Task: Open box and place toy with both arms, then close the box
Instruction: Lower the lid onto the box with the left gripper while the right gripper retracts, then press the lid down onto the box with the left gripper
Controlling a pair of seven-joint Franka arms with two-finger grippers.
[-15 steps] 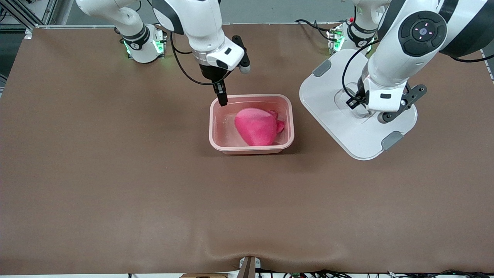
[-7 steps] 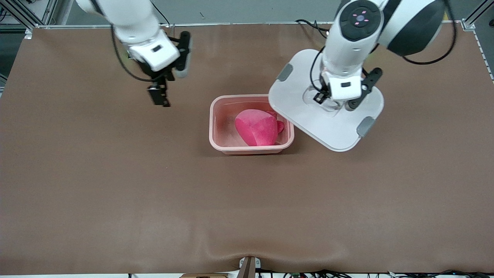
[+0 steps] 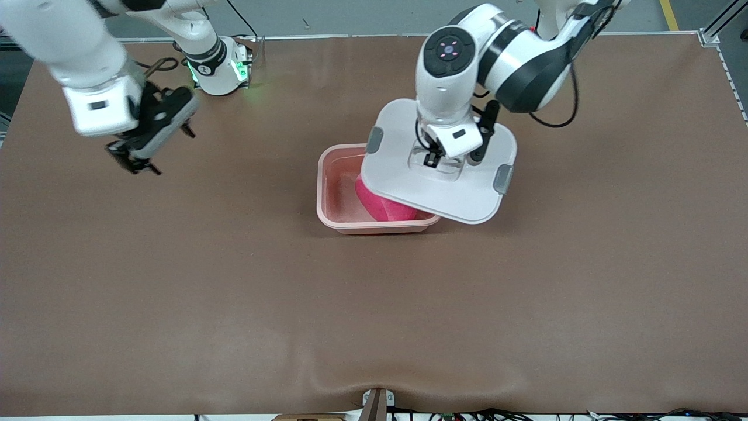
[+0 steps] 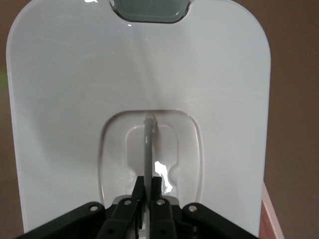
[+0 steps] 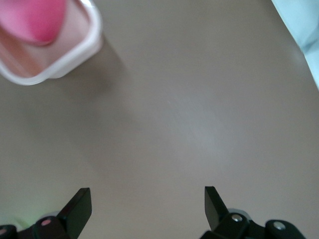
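**Lid held over the box, toy inside**

We see the left gripper (image 3: 433, 159) pinching the thin grey handle (image 4: 148, 149) in the dip of the white lid (image 3: 409, 187). Its fingers (image 4: 155, 191) are pressed tight on the handle from both sides. The lid is up in the air and tilted. It covers only part of the box (image 3: 336, 202) and sticks out past it toward the left arm's end of the table. Its long side runs from about ten o'clock to four o'clock in the front view. One grey clip (image 3: 374, 140) sits at the ten o'clock end, and the other clip (image 3: 503, 179) at the four o'clock end.

The box stands on the brown table (image 3: 374, 304), near the middle. The pink toy (image 3: 380, 207) lies in it. We see only a part of the toy under the lid's edge, so we cannot tell which way it points.

The right gripper (image 3: 133, 158) hangs over the table toward the right arm's end, at about nine o'clock from the box and well apart from it. Its fingers (image 5: 79, 206) are spread wide and hold nothing.
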